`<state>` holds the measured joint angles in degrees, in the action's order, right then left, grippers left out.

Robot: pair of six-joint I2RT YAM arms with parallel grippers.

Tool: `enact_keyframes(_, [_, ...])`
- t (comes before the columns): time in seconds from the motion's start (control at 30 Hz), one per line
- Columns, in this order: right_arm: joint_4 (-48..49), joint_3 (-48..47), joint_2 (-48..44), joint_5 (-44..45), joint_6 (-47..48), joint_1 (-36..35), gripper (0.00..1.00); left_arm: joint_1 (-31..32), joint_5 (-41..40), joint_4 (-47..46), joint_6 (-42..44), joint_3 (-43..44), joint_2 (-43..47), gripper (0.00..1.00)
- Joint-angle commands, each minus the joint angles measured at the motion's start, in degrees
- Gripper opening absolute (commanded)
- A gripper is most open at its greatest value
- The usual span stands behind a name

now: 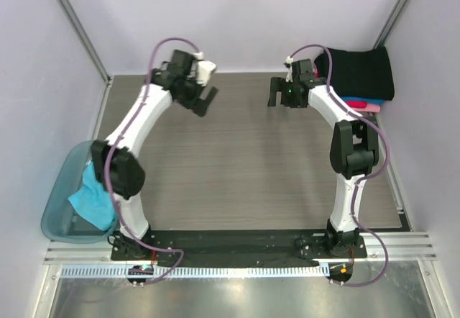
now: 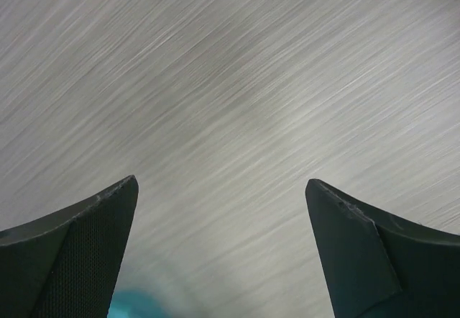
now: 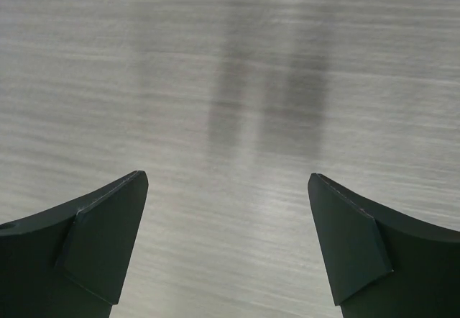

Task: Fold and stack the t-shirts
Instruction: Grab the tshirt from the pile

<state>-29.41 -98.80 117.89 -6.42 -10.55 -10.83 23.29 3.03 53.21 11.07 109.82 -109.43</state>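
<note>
A: Where are the t-shirts seen?
B: A folded stack [image 1: 361,80] is seen at the far right corner of the surface [image 1: 251,174]. A black shirt [image 1: 359,70] lies on top of it, and a blue edge [image 1: 353,103] and a pink edge [image 1: 374,107] are shown beneath. A turquoise shirt [image 1: 92,197] is seen crumpled in the bin [image 1: 57,214], which is set at the near left edge of the surface.
A: How are the grippers held?
B: The left gripper [image 1: 204,102] is held above the far left part of the surface with its jaws spread wide. The right gripper [image 1: 282,92] is held above the far right part of the surface, near the stack but apart from it, and is likewise spread wide.
A: Is anything clamped?
B: In both wrist views nothing is clamped between the dark fingers [image 3: 108,239]. A turquoise blur is caught at the bottom of the left wrist view; what it belongs to cannot be told.
</note>
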Motion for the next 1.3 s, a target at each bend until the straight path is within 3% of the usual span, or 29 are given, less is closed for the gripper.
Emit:
enact_keyframes(0.0, [1.98, 2.47, -5.21, -3.33, 2.11, -0.33, 1.00, -10.52, -1.45, 10.33, 5.61, -5.12, 12.08, 1.00])
enact_keyframes(0.1, [2.07, 3.96, -5.47, -6.49, 2.81, -0.42, 1.00, -18.79, -1.97, 13.58, 8.87, -12.42, 19.48, 0.99])
enact_keyframes(0.2, [2.16, 4.67, -5.12, -8.87, 3.60, -0.51, 1.00, -25.89, -0.92, 16.65, 13.87, -20.75, 23.55, 0.89])
enact_keyframes(0.33, [1.03, 2.92, -3.81, -15.71, 6.49, -0.51, 1.00, -30.92, -1.18, 21.22, 17.22, -28.51, 26.36, 0.66])
enact_keyframes(0.57, [-0.74, 0.28, -0.73, -23.89, 8.88, -0.51, 1.00, -48.49, -2.50, 20.35, 16.97, -36.69, 26.64, 0.61])
enact_keyframes(0.93, [-1.70, -0.07, -0.02, -27.51, 10.19, -0.42, 1.00, -50.01, 0.57, 15.71, 10.74, -36.43, 13.56, 0.60])
enact_keyframes(1.27, [-2.32, -1.39, -1.61, -28.39, 12.65, -0.33, 1.00, -50.62, -5.05, 8.32, 11.25, -35.82, 6.78, 0.60])
